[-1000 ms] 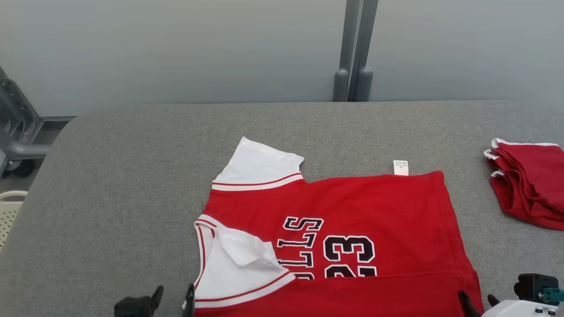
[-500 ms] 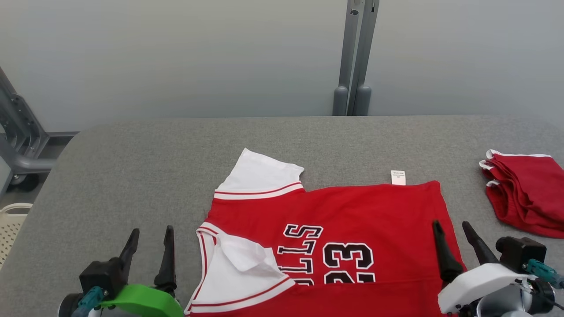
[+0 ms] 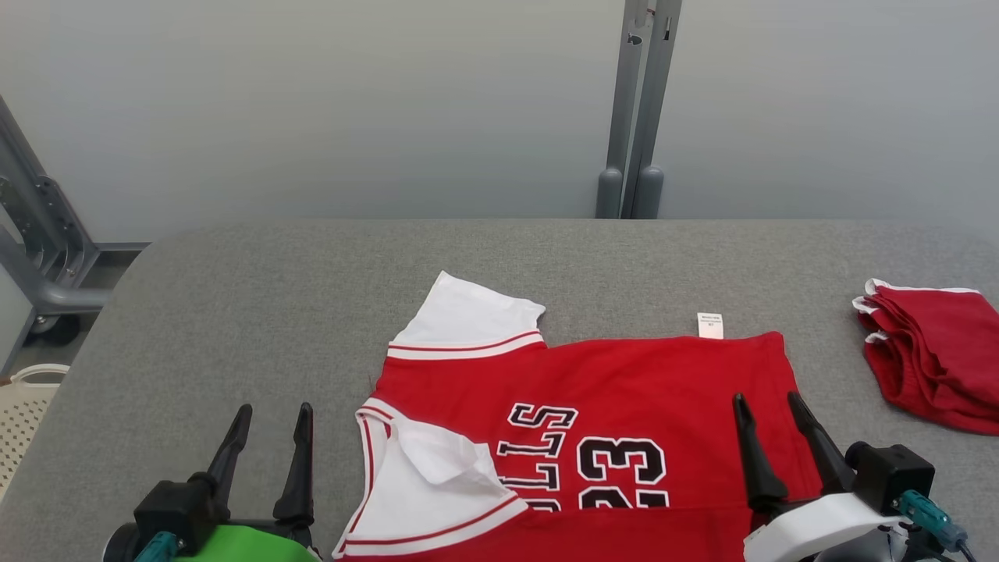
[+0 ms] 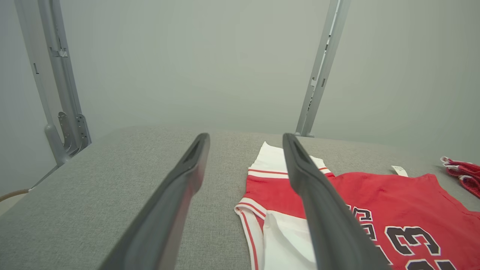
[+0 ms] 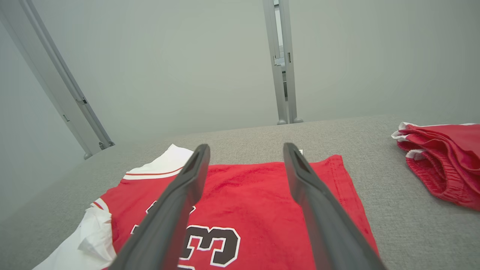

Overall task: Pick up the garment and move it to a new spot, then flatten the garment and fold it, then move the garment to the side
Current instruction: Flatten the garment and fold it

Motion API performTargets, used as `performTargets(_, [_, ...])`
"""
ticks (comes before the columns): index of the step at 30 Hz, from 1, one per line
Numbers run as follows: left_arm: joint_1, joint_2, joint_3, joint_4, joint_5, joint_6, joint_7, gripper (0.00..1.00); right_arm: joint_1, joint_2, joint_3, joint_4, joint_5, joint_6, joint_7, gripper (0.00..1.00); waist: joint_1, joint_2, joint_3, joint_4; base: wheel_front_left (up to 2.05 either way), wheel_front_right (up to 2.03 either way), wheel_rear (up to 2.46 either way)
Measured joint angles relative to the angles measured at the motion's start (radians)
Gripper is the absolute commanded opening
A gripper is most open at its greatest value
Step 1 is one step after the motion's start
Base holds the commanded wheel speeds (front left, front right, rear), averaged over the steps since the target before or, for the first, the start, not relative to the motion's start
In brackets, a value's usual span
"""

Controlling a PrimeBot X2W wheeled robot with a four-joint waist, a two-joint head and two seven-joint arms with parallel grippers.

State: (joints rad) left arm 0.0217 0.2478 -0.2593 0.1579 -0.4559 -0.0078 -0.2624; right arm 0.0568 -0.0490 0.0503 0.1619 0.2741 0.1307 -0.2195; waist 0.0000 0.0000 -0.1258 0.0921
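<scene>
At 6 o'clock on worktop (image 3: 234,312), jersey (image 3: 593,390) lies w/ near edge folded; left claw (image 3: 275,410) & right claw (image 3: 766,398), low at hem a sec ago, are now up, wide, empty. Fold looks released; next fold due.

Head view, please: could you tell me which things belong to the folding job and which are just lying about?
Job: red jersey with white sleeves and black lettering; grey fabric-covered table; left gripper; right gripper.
Lying about: folded red cloth bundle with white trim; white perforated plastic basket; grey metal post.
</scene>
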Motion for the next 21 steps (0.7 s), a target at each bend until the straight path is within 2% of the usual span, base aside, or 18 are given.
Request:
performTargets(14, [0.104,-0.085,0.124,0.045,0.091,-0.096,0.0,1.0,0.062,0.0,-0.008,0.037,-0.093,0.0,-0.026,1.0,0.0,0.0,-0.012,-0.01,0.0,0.0,0.0])
performTargets(21, [0.113,-0.103,0.146,0.054,0.127,-0.115,0.0,1.0,0.062,-0.001,-0.012,0.044,-0.1,0.0,-0.026,1.0,0.0,0.0,-0.004,-0.012,0.0,0.0,0.0])
